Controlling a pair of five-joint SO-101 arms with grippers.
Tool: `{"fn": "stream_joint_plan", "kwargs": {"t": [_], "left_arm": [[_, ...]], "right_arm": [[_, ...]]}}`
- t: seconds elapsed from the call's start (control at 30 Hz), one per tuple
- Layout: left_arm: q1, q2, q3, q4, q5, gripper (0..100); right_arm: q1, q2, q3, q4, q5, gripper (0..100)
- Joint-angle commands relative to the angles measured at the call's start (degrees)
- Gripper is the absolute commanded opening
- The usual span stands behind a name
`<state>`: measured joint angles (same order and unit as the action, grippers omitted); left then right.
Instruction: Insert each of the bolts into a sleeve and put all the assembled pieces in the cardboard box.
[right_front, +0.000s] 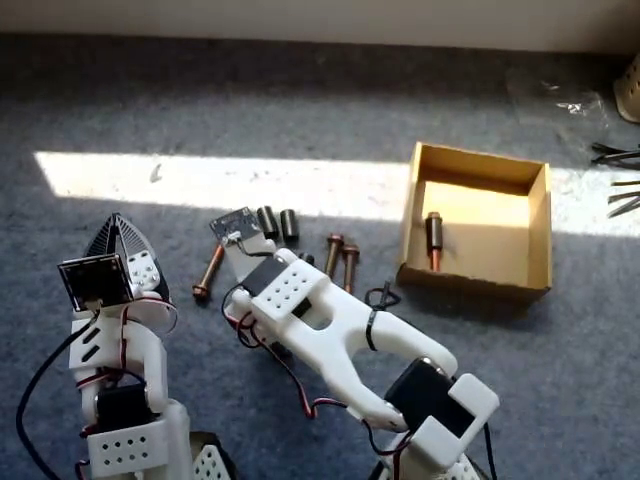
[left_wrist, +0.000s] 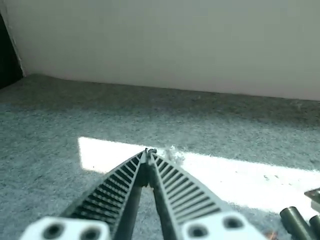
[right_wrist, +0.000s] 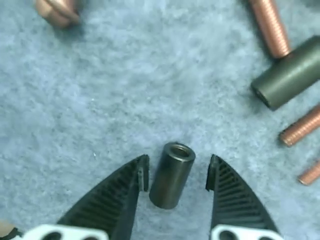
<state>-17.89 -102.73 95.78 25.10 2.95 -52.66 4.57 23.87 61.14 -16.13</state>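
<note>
High view first. One assembled piece (right_front: 434, 240) is already lying in the cardboard box (right_front: 478, 278), so I'd say we're at the start of another round: grab a sleeve, then mate it with a bolt. The right arm (right_front: 330, 320) is stretched out over the loose parts and its wrist covers its own jaws. Two dark sleeves (right_front: 278, 223) sit just past that wrist. There's a lone bolt (right_front: 209, 270) on the left arm's side and a pair of bolts (right_front: 342, 258) on the box side. The left arm (right_front: 120, 330) is parked well apart from all of it, its jaws pinched together.

Left wrist view: the left jaws are closed tip to tip with nothing between them, and there's just bare table (left_wrist: 50, 115) out ahead. A couple of sleeve ends (left_wrist: 292, 222) peek in far off to one side of the jaws.

Right wrist view is the interesting one. The right jaws are spread wide and hold nothing yet. One sleeve (right_wrist: 172, 175) lies right between them with a sliver of gap on each side. It's a bit skewed, with the open bore end pointing out past the tips. The next move looks like a plain squeeze, but it's round and crooked, so it could roll or twist as the jaws close. Another sleeve (right_wrist: 290, 75) and a threaded shank (right_wrist: 270, 25) lie ahead of the jaws to one side. A bolt head (right_wrist: 57, 10) lies ahead on the other.
</note>
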Motion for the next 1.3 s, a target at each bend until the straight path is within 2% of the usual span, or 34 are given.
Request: {"fn": "stream_joint_plan", "kwargs": {"t": [0.0,0.13,0.3,0.57,0.83,1.0,1.07,1.13,1.27], "left_arm": [[-0.48,-0.66,-0.31,-1.32,0.35,2],[-0.48,-0.66,-0.22,-1.23,0.35,2],[-0.40,-0.66,-0.22,-1.23,0.35,2],[-0.31,-0.66,-0.13,-1.14,0.35,2],[-0.31,-0.66,-0.13,-1.14,0.35,2],[-0.31,-0.66,-0.13,-1.14,0.35,2],[-0.31,-0.66,-0.13,-1.14,0.35,2],[-0.31,-0.66,-0.13,-1.14,0.35,2],[-0.31,-0.66,-0.04,-1.14,0.35,2]], "right_arm": [[-0.31,-0.22,-0.04,-1.10,1.05,15.8],[-0.31,-0.22,0.75,-1.36,-1.41,9.4],[-0.31,-0.13,0.92,-1.36,-4.57,9.1],[-0.31,0.31,1.54,-1.27,-4.04,9.1],[-0.31,9.27,1.63,-1.36,-4.04,8.8],[-0.22,8.40,1.63,-1.10,-4.04,8.6],[-0.22,7.16,1.63,-0.92,-4.04,5.2],[0.40,5.14,1.63,-0.92,-1.85,0.2],[4.09,-0.04,2.07,-0.92,1.76,0.5]]}}
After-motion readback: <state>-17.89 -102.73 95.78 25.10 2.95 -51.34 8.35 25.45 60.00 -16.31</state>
